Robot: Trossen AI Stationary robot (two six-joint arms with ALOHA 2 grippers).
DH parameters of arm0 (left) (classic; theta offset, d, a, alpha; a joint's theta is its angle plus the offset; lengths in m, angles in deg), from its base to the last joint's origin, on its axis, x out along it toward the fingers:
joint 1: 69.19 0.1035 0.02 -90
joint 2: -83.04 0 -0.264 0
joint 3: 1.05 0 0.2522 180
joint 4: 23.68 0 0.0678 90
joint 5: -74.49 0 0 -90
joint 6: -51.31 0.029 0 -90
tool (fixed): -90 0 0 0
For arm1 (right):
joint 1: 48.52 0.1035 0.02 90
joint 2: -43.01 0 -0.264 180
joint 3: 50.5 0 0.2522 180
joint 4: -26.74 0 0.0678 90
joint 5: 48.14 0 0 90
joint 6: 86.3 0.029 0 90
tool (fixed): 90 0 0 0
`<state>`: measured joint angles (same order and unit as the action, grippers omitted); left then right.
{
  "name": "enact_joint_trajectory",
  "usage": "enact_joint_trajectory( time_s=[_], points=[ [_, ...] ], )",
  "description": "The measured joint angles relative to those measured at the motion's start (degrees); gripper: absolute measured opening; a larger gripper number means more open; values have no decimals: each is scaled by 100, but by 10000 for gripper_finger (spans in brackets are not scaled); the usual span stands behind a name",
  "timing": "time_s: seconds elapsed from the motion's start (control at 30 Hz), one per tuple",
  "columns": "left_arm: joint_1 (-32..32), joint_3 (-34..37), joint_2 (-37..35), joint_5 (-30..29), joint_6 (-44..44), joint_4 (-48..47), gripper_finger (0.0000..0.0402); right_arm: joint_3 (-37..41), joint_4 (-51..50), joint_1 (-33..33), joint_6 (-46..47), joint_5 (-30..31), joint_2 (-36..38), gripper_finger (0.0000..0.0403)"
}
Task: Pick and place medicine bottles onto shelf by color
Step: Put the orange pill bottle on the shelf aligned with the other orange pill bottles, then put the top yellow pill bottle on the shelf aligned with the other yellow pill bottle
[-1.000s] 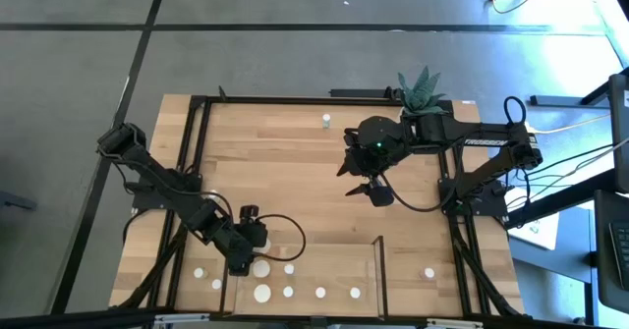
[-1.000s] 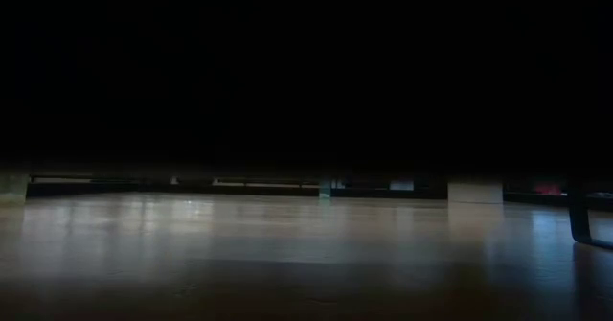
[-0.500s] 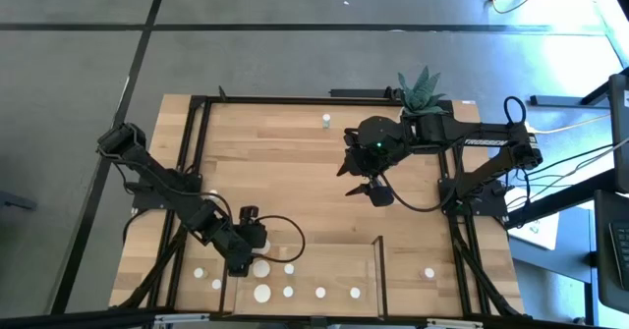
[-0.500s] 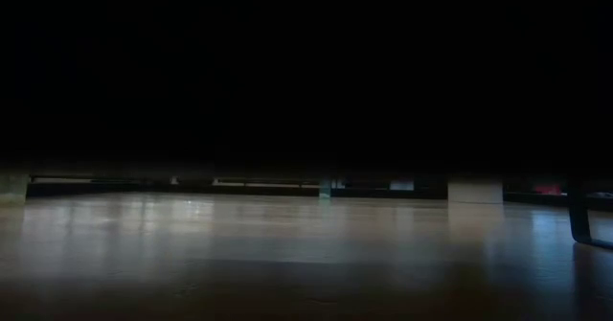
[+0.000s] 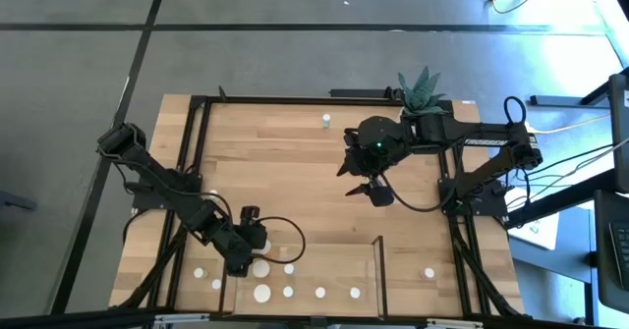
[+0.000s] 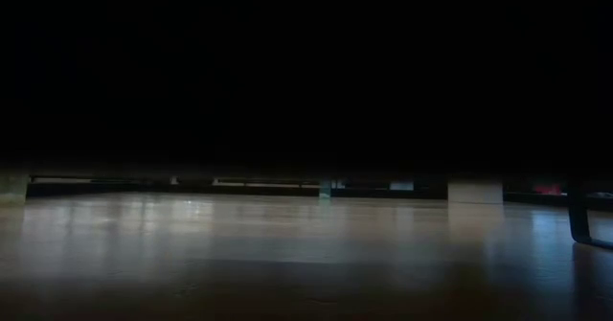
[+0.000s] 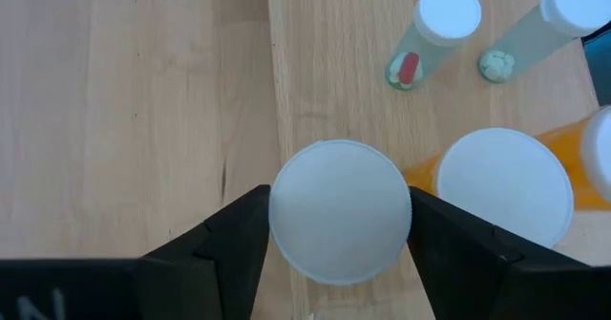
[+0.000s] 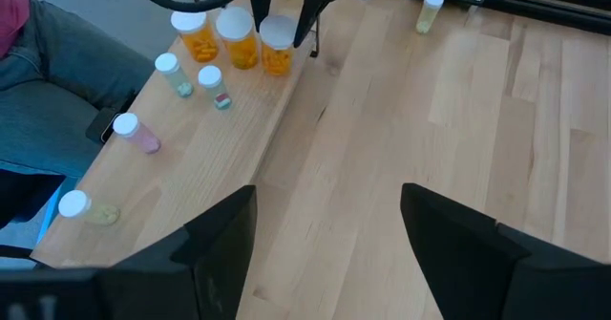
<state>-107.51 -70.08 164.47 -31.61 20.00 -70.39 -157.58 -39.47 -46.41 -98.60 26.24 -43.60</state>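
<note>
Here, upright wide bottle (image 7: 340, 211) between left pincer (image 7: 340, 253) fingers.

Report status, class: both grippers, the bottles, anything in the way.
Left gripper part open around a wide orange bottle at the shelf. Right gripper open, idle mid-table. Second orange bottle crowds the first one.

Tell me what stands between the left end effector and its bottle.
Nothing visible does: the left end effector already has a finger on each side of the wide white-capped bottle on the shelf. Another wide amber bottle stands close beside it.
</note>
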Motion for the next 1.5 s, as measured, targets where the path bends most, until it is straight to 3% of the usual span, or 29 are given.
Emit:
enact_joint_trajectory(
  time_s=[1.1, 1.5],
  points=[
    [0, 0, 0, -46, 182, 8, 224, 0, -2, -1, 0, -1, 0, 262],
    [0, 0, 0, 15, 144, 78, 298, 0, -2, -1, 0, 0, 0, 262]
  ],
)
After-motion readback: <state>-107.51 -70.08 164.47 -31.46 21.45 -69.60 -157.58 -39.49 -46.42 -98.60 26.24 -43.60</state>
